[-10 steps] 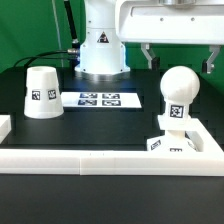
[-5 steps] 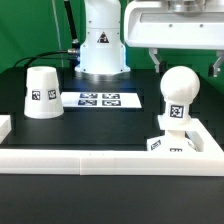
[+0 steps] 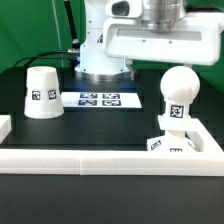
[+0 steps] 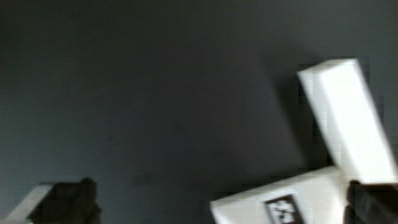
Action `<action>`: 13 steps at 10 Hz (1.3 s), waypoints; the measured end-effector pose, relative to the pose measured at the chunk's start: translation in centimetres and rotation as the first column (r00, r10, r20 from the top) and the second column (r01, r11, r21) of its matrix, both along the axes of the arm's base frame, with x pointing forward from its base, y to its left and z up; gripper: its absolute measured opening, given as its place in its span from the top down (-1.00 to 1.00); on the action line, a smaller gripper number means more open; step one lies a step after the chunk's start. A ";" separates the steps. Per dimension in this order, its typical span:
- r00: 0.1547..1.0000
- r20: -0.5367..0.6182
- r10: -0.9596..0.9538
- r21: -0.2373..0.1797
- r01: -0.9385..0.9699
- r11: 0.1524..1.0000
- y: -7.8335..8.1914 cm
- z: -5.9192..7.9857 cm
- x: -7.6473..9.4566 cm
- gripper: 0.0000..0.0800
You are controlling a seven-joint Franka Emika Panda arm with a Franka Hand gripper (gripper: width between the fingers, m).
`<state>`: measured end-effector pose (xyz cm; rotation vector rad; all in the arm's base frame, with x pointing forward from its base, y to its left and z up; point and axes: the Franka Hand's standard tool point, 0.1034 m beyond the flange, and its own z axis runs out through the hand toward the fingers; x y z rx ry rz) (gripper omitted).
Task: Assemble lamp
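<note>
The white cone shade (image 3: 42, 92) stands on the black table at the exterior view's left. The ball-topped bulb (image 3: 178, 95) stands upright on the blocky tagged base (image 3: 170, 143) at the right, by the rim bar's corner. My gripper (image 3: 170, 62) hangs above and behind the bulb, touching nothing, and its white hand fills the top of the view. In the wrist view the gripper (image 4: 222, 200) is open. Its dark fingertips (image 4: 68, 200) stand wide apart, with a tagged white part (image 4: 294, 205) between them, far below. The bulb and shade are out of the wrist view.
The marker board (image 3: 98, 99) lies flat in front of the robot's pedestal (image 3: 100, 50). Long white rim bars (image 3: 100, 160) run along the table's front and up the right side; one also shows in the wrist view (image 4: 347, 110).
The hand has moved toward the exterior view's left and lower, looking smaller in the frame. The jaws stay open. The lamp parts have not moved.
</note>
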<state>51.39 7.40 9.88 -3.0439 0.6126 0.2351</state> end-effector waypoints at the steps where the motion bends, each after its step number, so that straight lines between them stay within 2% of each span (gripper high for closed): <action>1: 1.000 0.003 0.012 -0.020 -0.012 1.000 -0.9 0.0 0.1 -0.75; 3: 0.998 0.027 0.049 -0.014 -0.049 0.999 -2.5 0.6 0.4 -0.75; 4: 0.998 0.029 0.057 -0.010 -0.057 0.998 -2.7 0.6 0.5 -0.75; 9: 0.994 0.036 0.101 -0.006 -0.101 0.995 -2.7 0.8 0.4 -0.75; 10: 0.989 0.048 0.142 -0.005 -0.142 0.990 -3.7 0.6 -1.0 -0.75; 11: 0.988 0.043 0.147 -0.006 -0.147 0.989 -4.8 0.4 -3.5 -0.75; 13: 0.983 0.036 0.180 -0.002 -0.180 0.984 -6.9 0.4 -6.0 -0.75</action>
